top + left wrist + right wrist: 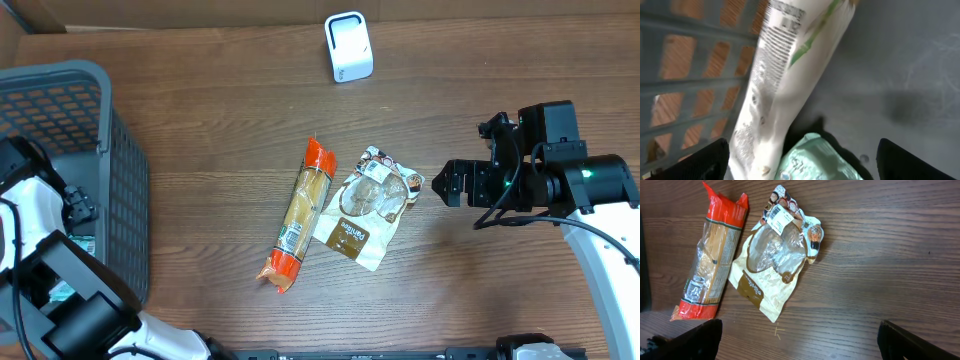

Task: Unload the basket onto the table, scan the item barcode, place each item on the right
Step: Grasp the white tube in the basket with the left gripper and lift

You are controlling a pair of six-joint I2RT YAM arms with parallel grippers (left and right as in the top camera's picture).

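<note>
Wooden table (220,90): right hand (438,184) wide open, empty; left hand (812,160) spread inside basket (60,78), gripping nothing.

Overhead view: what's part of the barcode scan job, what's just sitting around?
Job, likely: scanner; pastry bag, barcode label up, facing the open right gripper; spaghetti pack.
Also job, likely: grey basket holding white packet and green packet, open left gripper above them.
</note>
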